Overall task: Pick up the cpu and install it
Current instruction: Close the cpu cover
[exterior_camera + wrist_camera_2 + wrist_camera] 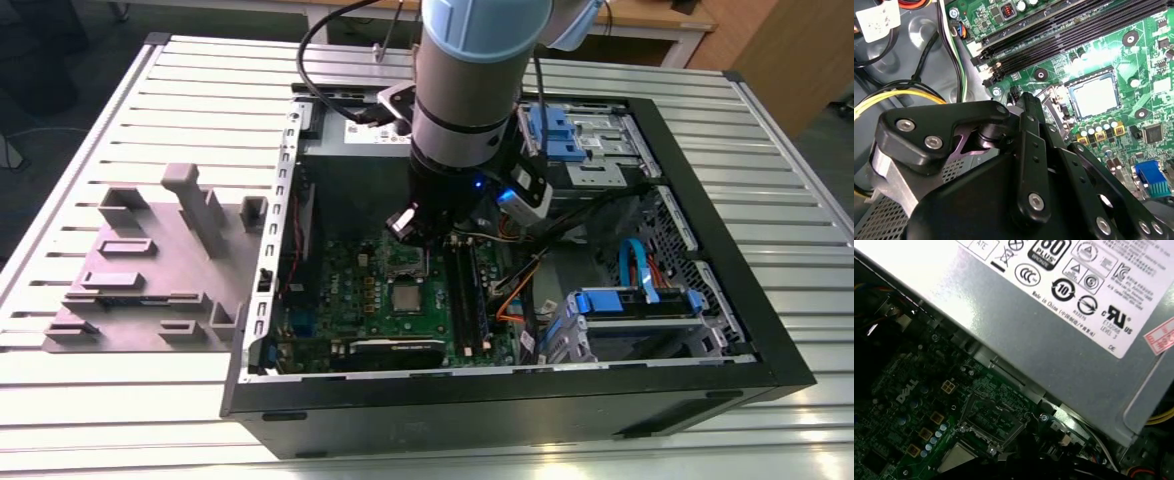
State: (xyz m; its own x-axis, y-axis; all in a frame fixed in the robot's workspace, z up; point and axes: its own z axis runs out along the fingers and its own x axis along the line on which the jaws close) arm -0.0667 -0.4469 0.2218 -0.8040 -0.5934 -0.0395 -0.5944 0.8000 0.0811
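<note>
Exterior view: gripper (418, 228) hangs low inside the open PC case (507, 405), over the green mobo (350, 300). The cpu (404, 297) lies flat just beside its tip, on the camera's side.

Second wrist view: cpu (1095, 96) sits square on the mobo, no long axis. The hinged frame (1050, 102) stands up btw it & gripper (1026, 100). Gripper's clenched, empty.

First wrist view: PSU (1054, 340) crowds close, so tight room.

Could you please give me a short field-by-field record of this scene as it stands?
cpu: small square silvery chip, lying flat in the green motherboard's socket
socket frame: hinged metal frame, swung open beside the chip
gripper: black gripper, by the open frame, apart from the chip
tray: grey plastic tray, at the exterior view's left
</note>
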